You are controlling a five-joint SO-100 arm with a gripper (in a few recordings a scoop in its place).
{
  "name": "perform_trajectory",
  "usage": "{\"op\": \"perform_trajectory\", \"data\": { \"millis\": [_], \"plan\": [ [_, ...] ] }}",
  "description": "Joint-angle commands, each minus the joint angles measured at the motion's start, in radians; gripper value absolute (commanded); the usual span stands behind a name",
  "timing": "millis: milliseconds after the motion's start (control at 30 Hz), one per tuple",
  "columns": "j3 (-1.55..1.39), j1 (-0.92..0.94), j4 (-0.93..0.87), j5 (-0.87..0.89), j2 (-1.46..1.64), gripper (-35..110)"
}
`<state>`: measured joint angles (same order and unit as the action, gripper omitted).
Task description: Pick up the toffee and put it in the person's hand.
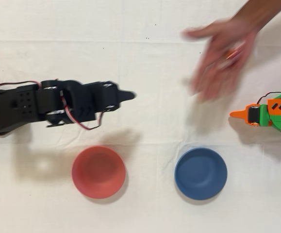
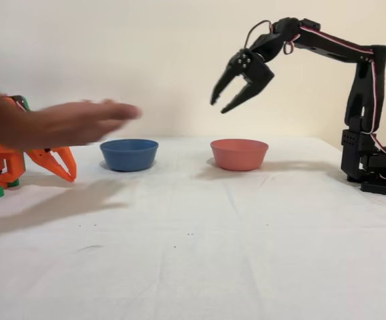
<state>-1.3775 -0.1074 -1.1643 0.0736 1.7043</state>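
My black gripper [image 2: 219, 107] hangs high above the table, nearly closed, with nothing between its fingers. From overhead the gripper [image 1: 125, 95] points right, at middle left, well short of the hand. The person's hand [image 1: 223, 58] reaches in from the upper right, blurred by motion, fingers spread. A small reddish spot [image 1: 234, 52] shows on the hand; it looks like the toffee, but it is too blurred to be sure. In the fixed view the hand [image 2: 79, 123] hovers at the left above the table, and no toffee shows there.
A red bowl [image 1: 98, 172] and a blue bowl [image 1: 200, 173] stand along the near edge in the overhead view, both with nothing in them. The idle orange arm [image 1: 271, 112] sits at the right edge, just below the hand. White cloth covers the table.
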Motion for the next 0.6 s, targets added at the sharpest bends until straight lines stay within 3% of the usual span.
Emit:
{"op": "perform_trajectory", "data": {
  "millis": [0, 567],
  "plan": [
    [-0.156, 0.008, -0.023, 0.008, 0.221, 3],
    [-0.95, 0.055, 0.118, 0.023, 0.867, 0]
  ]
}}
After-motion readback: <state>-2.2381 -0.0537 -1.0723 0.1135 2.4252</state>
